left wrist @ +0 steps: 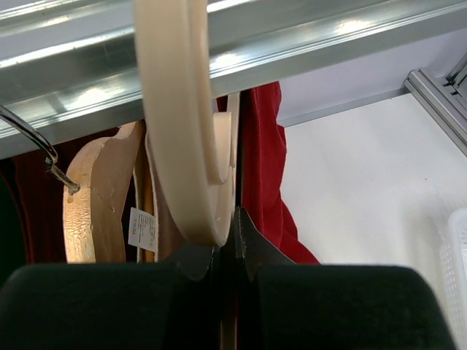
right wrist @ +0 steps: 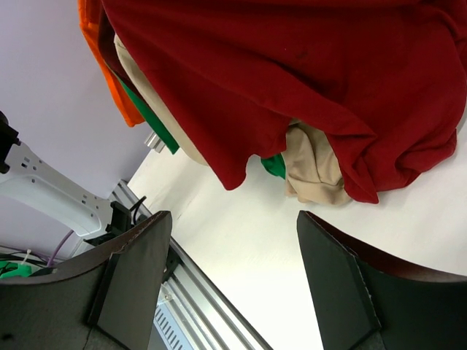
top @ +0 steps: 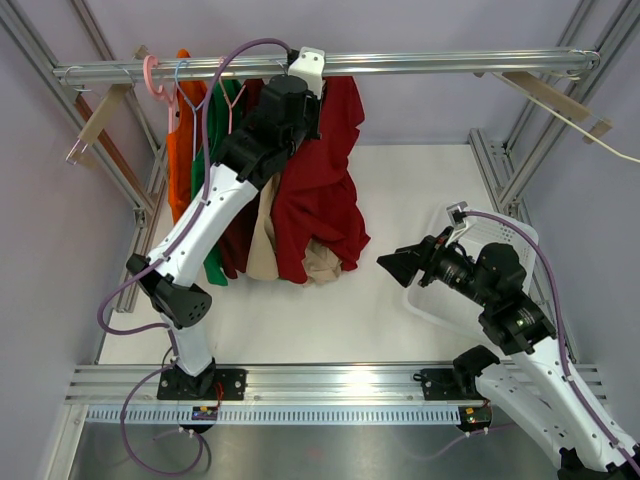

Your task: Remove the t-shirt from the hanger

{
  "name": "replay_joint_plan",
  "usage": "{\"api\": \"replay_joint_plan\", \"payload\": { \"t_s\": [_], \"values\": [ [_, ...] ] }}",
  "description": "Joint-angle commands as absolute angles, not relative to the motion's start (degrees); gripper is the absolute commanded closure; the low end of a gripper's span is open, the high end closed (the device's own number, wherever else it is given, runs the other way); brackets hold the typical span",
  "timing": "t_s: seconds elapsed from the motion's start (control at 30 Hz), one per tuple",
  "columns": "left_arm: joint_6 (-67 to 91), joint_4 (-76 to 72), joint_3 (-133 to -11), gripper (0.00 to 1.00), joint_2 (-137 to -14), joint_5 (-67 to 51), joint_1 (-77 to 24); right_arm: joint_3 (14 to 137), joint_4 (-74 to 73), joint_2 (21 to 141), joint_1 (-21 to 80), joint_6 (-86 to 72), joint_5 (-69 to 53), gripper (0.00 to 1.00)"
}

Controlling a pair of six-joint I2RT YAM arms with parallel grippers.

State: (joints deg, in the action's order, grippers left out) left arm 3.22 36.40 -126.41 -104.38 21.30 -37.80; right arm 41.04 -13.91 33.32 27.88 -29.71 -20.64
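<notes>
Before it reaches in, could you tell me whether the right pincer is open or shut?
Open: the right pincer shows a wide gap between its fingers, holding nothing.

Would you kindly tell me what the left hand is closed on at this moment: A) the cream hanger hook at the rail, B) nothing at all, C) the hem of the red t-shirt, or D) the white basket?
A: in the left wrist view the left hand pinches the base of the cream hanger hook, which curves over the metal rail, with the red t-shirt hanging just behind.
</notes>
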Motion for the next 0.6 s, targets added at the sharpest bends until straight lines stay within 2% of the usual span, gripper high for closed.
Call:
{"api": "replay_joint_plan", "payload": {
  "t_s": [0.0,0.23,0.4,0.57],
  "values": [
    [2.0,32.0,-129.6,1.00,-101.3,22.9,-38.7,44.2,-14.4,32.9,28.7,-28.7,-21.6,0.22],
    [3.2,26.1,-126.7,1.00,-96.6,20.2,-40.2,43.9,-14.1,33.5,28.8,-29.1,-22.1,0.19],
    [5.5,21.1,-115.7,1.00,-91.2,18.0,-40.2,43.5,-13.8,34.0,29.1,-29.0,-22.8,0.13],
    [6.3,19.3,-110.6,1.00,-87.6,17.8,-40.2,43.2,-12.9,34.6,29.8,-29.4,-22.9,0.10]
  ]
}}
